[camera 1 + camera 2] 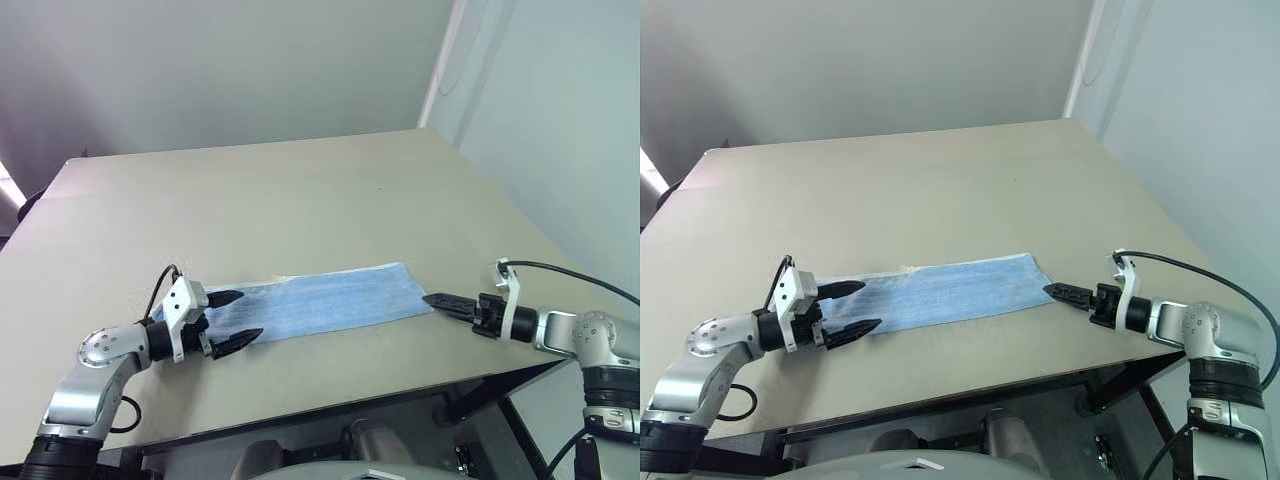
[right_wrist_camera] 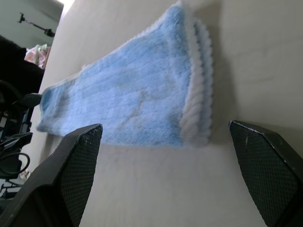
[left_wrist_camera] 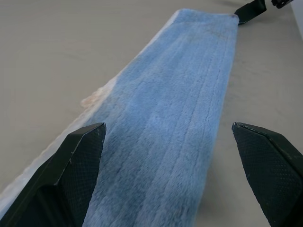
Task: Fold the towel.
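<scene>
Near the front edge of the bench (image 1: 330, 180), between my two arms, lies the towel (image 1: 325, 303), a long narrow strip of light blue terry running from left to right, already doubled along its length by the look of the layered white hem at its right end. My left gripper (image 1: 233, 318) sits at the towel's left end with its fingers (image 3: 78, 161) spread wide, one on the far side of the strip and one on the near side, grasping nothing. My right gripper (image 1: 1063, 293) points at the right end from just beside it, its fingers (image 2: 71, 165) likewise spread and empty, with the stacked hem lying between them in the wrist view. I judge the cloth light, soft and limp: it will sag and drape the moment I lift it, and the layers may slide apart if I pinch only the top one. It is not fragile, and the pile should give my pads good purchase. The best hold, I think, is at a short end, close to the corners and through every layer at once, low against the bench so the lower fold comes up too. By count: one towel, one bench, two grippers, each with two black fingers.
</scene>
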